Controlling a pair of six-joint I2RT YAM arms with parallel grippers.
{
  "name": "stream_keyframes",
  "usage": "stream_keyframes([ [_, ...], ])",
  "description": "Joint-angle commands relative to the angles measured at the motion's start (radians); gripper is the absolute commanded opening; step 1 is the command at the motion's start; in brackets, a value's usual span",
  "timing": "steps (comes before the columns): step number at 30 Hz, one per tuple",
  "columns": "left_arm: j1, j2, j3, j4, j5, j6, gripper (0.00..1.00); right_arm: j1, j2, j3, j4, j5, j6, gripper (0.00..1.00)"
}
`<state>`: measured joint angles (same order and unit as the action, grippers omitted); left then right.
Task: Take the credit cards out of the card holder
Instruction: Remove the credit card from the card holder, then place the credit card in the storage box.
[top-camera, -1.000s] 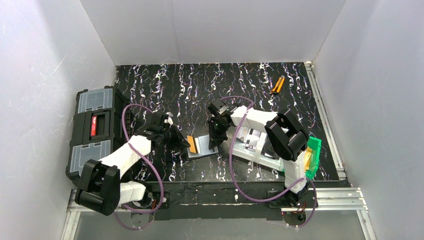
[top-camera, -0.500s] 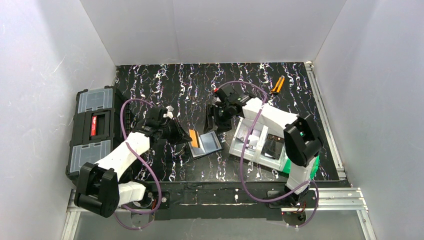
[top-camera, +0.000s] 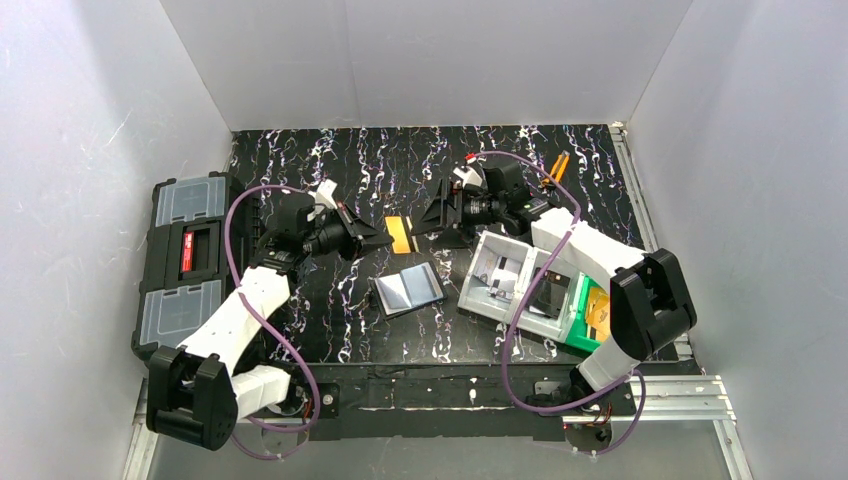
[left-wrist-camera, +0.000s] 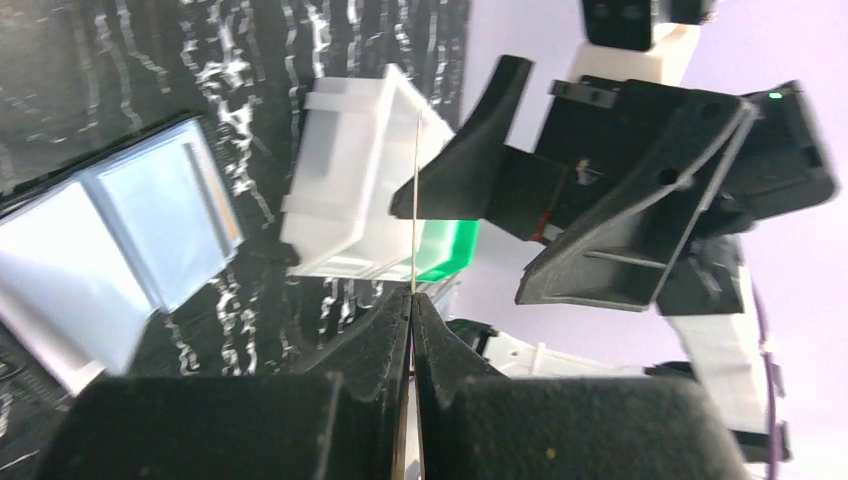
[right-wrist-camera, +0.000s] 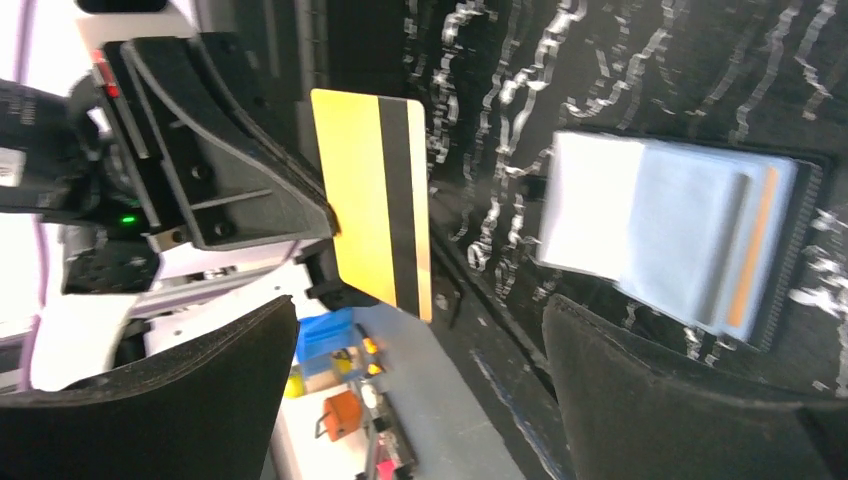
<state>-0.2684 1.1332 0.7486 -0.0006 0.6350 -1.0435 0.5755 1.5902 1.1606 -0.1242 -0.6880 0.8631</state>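
Observation:
The card holder (top-camera: 408, 290) lies open on the black table, blue-grey pockets up, with nothing gripping it. Above and beyond it my left gripper (top-camera: 386, 238) is shut on an orange-tan credit card (top-camera: 400, 234) and holds it in the air. In the right wrist view that card (right-wrist-camera: 375, 200) shows a black stripe, and the holder (right-wrist-camera: 680, 230) has an orange edge showing in a pocket. In the left wrist view the card (left-wrist-camera: 415, 200) is edge-on above my left gripper (left-wrist-camera: 411, 300). My right gripper (top-camera: 428, 222) stands open just right of the card, holding nothing.
A black toolbox (top-camera: 190, 265) sits at the table's left edge. Grey bins (top-camera: 520, 285) and a green bin (top-camera: 590, 320) stand to the right of the holder. A small orange-handled tool (top-camera: 555, 168) lies at the far right. White walls enclose the table.
My left gripper drew the orange card out of the holder and carried it up and away. My right gripper opened, let go of the holder and moved up and toward the far side.

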Motion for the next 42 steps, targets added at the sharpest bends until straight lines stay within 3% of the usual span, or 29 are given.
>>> stream_keyframes([
  [1,0.008,-0.002,-0.020,0.208,0.101,-0.143,0.00,-0.009,-0.037,-0.021,0.221,-0.129,0.126,0.98],
  [4,0.008,0.020,-0.029,0.304,0.126,-0.195,0.00,-0.011,-0.027,-0.039,0.301,-0.158,0.193,0.97],
  [7,0.009,0.042,-0.030,0.341,0.150,-0.220,0.00,-0.014,-0.023,-0.060,0.390,-0.174,0.259,0.87],
  [9,0.008,0.059,-0.031,0.367,0.169,-0.228,0.00,-0.017,-0.017,-0.064,0.420,-0.183,0.290,0.68],
  [11,0.008,0.070,-0.033,0.406,0.197,-0.241,0.00,-0.019,-0.013,-0.067,0.420,-0.184,0.299,0.42],
  [14,0.008,0.072,-0.042,0.418,0.225,-0.239,0.00,-0.021,-0.016,-0.058,0.364,-0.168,0.271,0.15],
  [15,0.009,0.075,-0.040,0.409,0.246,-0.228,0.00,-0.022,-0.018,-0.053,0.332,-0.155,0.248,0.01],
  [16,0.009,0.072,-0.033,0.384,0.252,-0.207,0.03,-0.022,-0.024,-0.049,0.298,-0.143,0.225,0.01],
  [19,0.008,0.016,0.049,0.058,0.215,0.026,0.71,-0.021,-0.079,-0.020,0.057,-0.043,0.084,0.01],
  [21,0.008,0.006,0.069,-0.038,0.194,0.082,0.92,-0.022,-0.104,-0.002,-0.059,0.019,0.024,0.01],
  [22,0.009,0.006,0.080,-0.090,0.181,0.114,0.98,-0.022,-0.120,0.008,-0.124,0.059,-0.010,0.01],
  [27,0.009,0.012,0.155,-0.337,0.062,0.270,0.98,-0.021,-0.231,0.042,-0.495,0.395,-0.138,0.01],
  [33,-0.003,0.050,0.195,-0.442,0.014,0.350,0.98,-0.035,-0.349,0.045,-0.815,0.775,-0.152,0.01],
  [42,-0.081,0.132,0.260,-0.478,-0.010,0.398,0.98,-0.188,-0.460,0.002,-1.072,1.043,-0.063,0.01],
])
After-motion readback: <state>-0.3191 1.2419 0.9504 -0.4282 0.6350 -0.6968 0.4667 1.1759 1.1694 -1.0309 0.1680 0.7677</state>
